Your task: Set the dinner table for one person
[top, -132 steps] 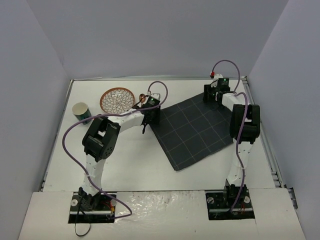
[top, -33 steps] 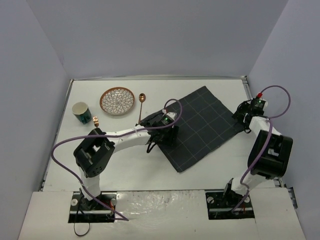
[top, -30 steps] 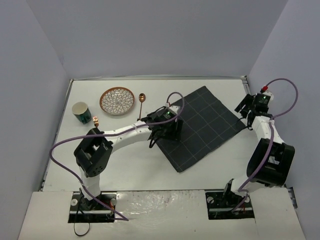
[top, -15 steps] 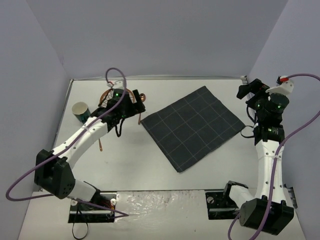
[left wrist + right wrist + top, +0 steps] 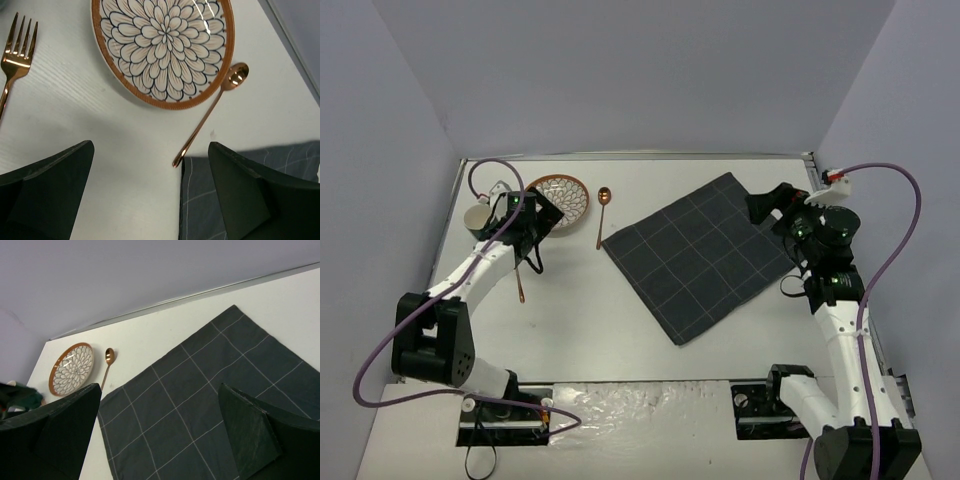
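The white dinner table [image 5: 620, 340] carries a dark grey grid cloth [image 5: 705, 255] lying at an angle at centre right. A flower-patterned plate [image 5: 565, 195], a copper spoon [image 5: 602, 215], a copper fork [image 5: 520, 282] and a green-and-white cup [image 5: 477, 218] sit at the back left. My left gripper [image 5: 542, 218] is open and empty, above the table by the plate's near edge. Its view shows the plate [image 5: 162, 50], fork [image 5: 15, 55], spoon [image 5: 210, 115] and the cloth's corner [image 5: 200, 205]. My right gripper [image 5: 765, 208] is open and empty above the cloth's right corner [image 5: 200, 390].
Grey walls close in the table on the left, back and right. The spoon's handle tip nearly touches the cloth's left corner. The left arm partly covers the cup. The right wrist view also shows the plate [image 5: 72, 367] and spoon [image 5: 107, 362].
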{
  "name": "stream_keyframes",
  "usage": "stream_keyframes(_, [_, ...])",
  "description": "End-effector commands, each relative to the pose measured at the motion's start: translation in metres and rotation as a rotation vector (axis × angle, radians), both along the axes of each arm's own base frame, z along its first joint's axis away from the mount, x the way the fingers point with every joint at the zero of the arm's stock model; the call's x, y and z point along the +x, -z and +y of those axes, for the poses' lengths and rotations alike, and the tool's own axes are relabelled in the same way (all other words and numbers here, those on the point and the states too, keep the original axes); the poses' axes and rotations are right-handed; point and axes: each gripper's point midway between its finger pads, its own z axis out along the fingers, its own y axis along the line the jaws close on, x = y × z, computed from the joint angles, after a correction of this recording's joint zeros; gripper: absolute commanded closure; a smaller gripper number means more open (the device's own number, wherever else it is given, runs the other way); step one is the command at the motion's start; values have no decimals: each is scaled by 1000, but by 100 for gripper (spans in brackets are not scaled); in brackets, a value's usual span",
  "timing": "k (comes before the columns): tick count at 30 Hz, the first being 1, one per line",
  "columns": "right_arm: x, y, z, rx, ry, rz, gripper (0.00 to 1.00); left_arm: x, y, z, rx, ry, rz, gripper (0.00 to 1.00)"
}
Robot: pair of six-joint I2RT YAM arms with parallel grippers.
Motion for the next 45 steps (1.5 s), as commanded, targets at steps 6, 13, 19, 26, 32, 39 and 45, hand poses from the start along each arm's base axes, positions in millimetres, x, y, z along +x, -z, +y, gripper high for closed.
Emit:
stream_keyframes(6, [-42, -53, 32, 49, -140, -197, 0, 63, 3, 5, -118, -142, -111, 6])
stream_keyframes(13, [-74, -58, 40, 6, -193, -224, 0, 79, 31, 12, -134, -207, -75, 10])
stream_keyframes(19, [-85, -50, 45, -20, -225, -204, 0, 91, 50, 17, -146, -252, -58, 21])
stream_keyframes(26, [-85, -37, 41, -21, -201, -169, 0, 100, 58, 20, -158, -270, -41, 50])
stream_keyframes(32, [-85, -31, 39, -27, -185, -157, 0, 95, 57, 21, -189, -270, -44, 87])
stream_keyframes(39, [-84, -29, 39, -28, -188, -149, 0, 77, 28, 28, -205, -281, -107, 100])
stream_keyframes(45, [-85, -27, 39, -36, -192, -146, 0, 56, -42, 33, -229, -232, -243, 100])
